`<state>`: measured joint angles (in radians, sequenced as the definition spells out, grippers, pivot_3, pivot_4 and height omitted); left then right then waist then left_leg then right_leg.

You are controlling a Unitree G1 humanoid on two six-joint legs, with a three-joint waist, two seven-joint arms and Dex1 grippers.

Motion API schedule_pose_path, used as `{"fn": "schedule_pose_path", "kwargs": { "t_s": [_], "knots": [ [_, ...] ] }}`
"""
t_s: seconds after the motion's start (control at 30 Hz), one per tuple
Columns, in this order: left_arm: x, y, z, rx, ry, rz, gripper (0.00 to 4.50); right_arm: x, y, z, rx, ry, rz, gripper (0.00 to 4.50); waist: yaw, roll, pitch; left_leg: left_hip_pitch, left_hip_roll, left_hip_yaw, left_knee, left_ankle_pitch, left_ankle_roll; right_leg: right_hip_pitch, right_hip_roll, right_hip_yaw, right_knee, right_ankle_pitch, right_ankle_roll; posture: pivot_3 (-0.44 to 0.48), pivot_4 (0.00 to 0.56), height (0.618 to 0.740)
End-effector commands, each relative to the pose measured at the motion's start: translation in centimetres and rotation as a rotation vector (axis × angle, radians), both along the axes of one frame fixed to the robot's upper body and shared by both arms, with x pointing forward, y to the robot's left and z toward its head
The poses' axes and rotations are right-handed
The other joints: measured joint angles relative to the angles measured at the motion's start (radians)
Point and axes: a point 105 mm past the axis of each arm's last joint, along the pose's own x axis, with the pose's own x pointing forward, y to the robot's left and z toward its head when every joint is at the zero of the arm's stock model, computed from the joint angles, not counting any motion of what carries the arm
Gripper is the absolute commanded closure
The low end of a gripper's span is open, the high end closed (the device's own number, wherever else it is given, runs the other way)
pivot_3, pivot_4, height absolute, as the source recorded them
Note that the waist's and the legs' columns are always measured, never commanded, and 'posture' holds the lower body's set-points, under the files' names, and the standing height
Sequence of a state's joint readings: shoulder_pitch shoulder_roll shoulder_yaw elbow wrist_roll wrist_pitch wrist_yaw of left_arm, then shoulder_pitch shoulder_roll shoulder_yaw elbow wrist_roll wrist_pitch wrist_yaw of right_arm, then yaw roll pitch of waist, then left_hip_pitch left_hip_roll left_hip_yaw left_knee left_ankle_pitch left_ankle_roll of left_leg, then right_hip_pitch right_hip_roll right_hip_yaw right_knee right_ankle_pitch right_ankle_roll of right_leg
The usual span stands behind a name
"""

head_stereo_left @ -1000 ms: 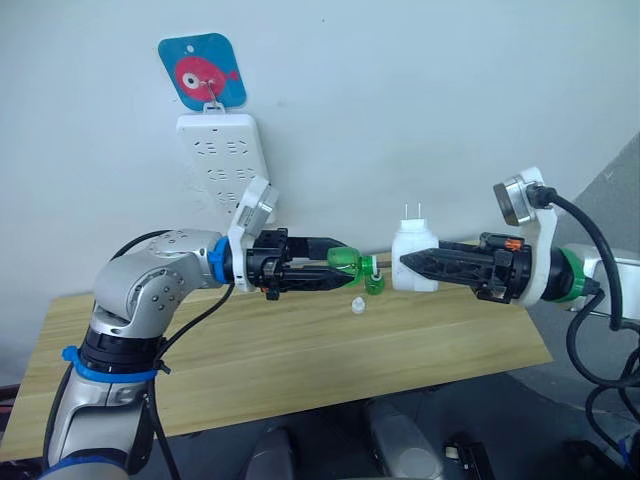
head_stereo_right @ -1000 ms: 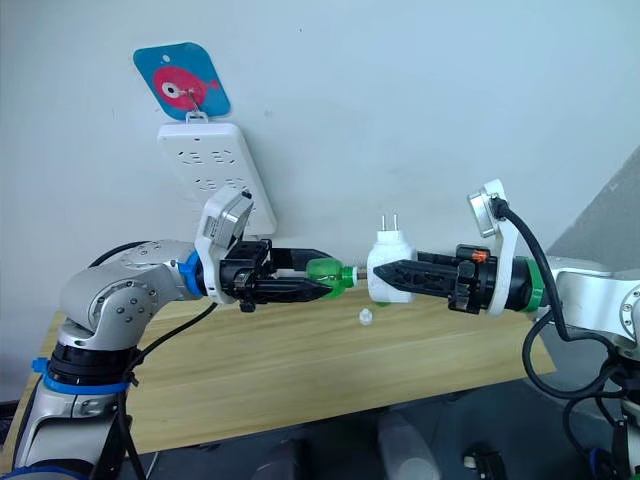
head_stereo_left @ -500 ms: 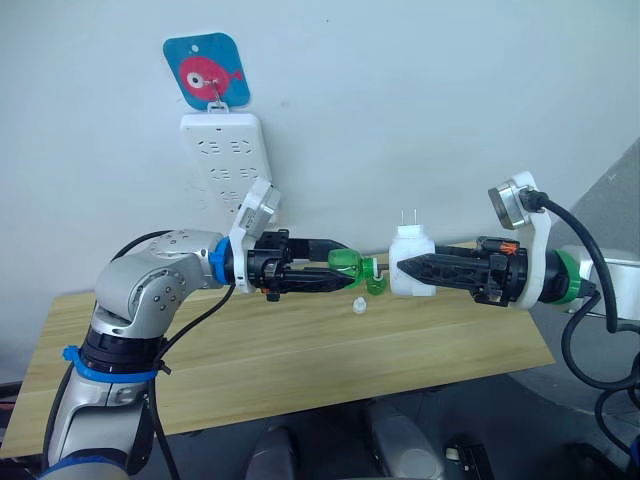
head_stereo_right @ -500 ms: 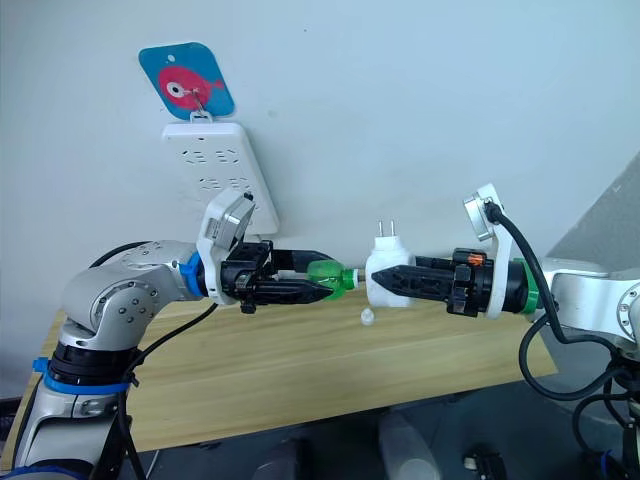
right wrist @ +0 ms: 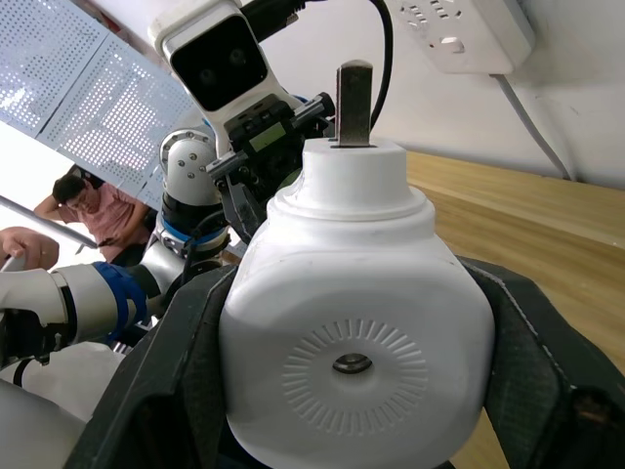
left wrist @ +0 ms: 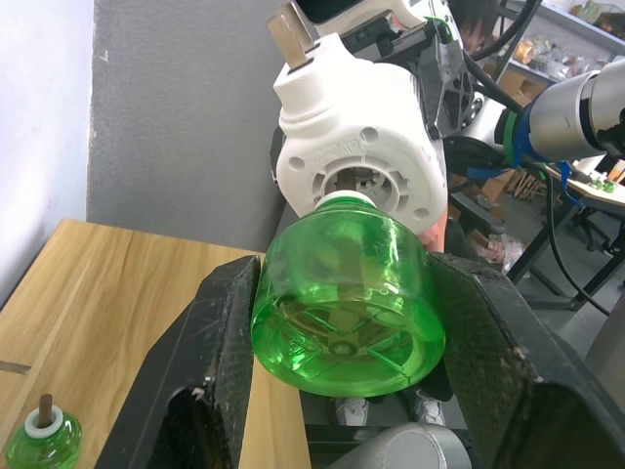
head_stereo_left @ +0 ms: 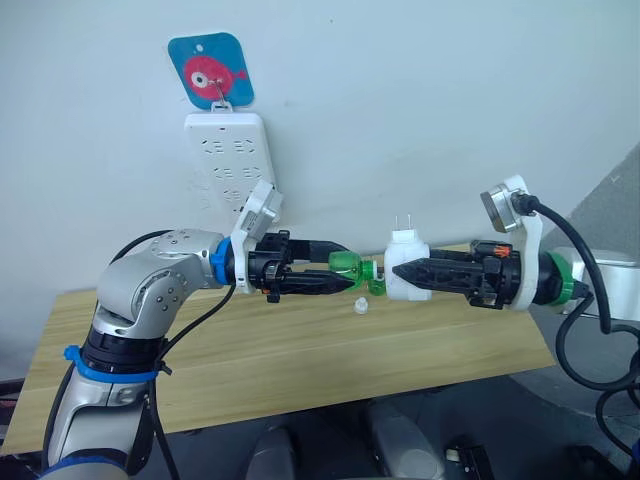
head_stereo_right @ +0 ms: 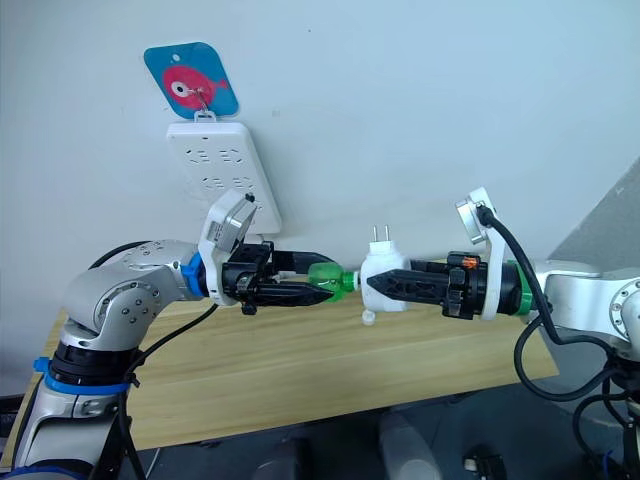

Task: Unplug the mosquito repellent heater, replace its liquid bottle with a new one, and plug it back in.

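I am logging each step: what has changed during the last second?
The right hand moved the heater toward the left hand, closing the gap, so the green bottle now has its neck at the heater's socket. Both hands kept their grips; the cap on the table stayed put.

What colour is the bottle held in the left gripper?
The bottle is translucent green, clearest in the left wrist view, where the left gripper clamps it.

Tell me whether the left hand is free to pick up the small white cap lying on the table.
Probably not as things stand: the left hand is shut on the green bottle, so it would have to release that before taking the cap.
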<state>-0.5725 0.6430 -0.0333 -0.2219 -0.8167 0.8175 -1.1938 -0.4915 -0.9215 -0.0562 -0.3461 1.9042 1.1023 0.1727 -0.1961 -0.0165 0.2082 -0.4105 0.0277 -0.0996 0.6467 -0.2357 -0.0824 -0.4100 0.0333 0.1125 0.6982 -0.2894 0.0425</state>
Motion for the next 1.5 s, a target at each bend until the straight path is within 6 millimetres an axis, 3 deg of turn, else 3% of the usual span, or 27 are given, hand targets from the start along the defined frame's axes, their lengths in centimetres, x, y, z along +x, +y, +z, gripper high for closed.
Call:
{"fn": "schedule_pose_path", "kwargs": {
  "t_s": [0.03, 0.3, 0.73, 1.5],
  "knots": [
    [-0.8, -0.5, 0.5, -0.011, -0.037, -0.046, 2.16, -0.5, 0.8, 1.3, 0.046, -0.042, 0.039, 1.53, 0.001, 0.000, 0.000, 0.000, 0.000, 0.000, 0.000, 0.000, 0.000, 0.000, 0.000, 0.000, 0.000, 0.000, 0.000, -0.215, 0.110, 0.740],
    [-1.0, -0.6, 0.4, -0.019, -0.034, -0.054, 2.16, -0.4, 1.2, 0.7, 0.038, -0.039, 0.029, 1.53, 0.001, 0.000, -0.001, 0.000, 0.000, 0.000, 0.000, 0.000, 0.000, 0.000, 0.000, 0.000, 0.000, 0.000, 0.000, -0.211, 0.108, 0.740],
    [-0.6, 0.4, 0.8, 0.018, -0.069, -0.032, 2.16, -0.5, -0.5, -0.3, -0.053, -0.023, 0.025, 1.53, 0.001, 0.000, -0.006, 0.000, 0.000, 0.000, 0.000, 0.000, 0.000, 0.000, 0.000, 0.000, 0.000, 0.001, -0.001, -0.206, 0.101, 0.740],
    [-0.7, 0.1, 0.1, 0.069, -0.089, -0.063, 2.16, 0.1, -0.4, 0.1, -0.048, -0.037, 0.041, 1.53, 0.002, 0.000, -0.022, 0.001, 0.000, 0.000, 0.000, 0.000, 0.000, 0.001, 0.000, 0.000, 0.000, 0.000, -0.001, -0.206, 0.100, 0.740]
  ]
}}
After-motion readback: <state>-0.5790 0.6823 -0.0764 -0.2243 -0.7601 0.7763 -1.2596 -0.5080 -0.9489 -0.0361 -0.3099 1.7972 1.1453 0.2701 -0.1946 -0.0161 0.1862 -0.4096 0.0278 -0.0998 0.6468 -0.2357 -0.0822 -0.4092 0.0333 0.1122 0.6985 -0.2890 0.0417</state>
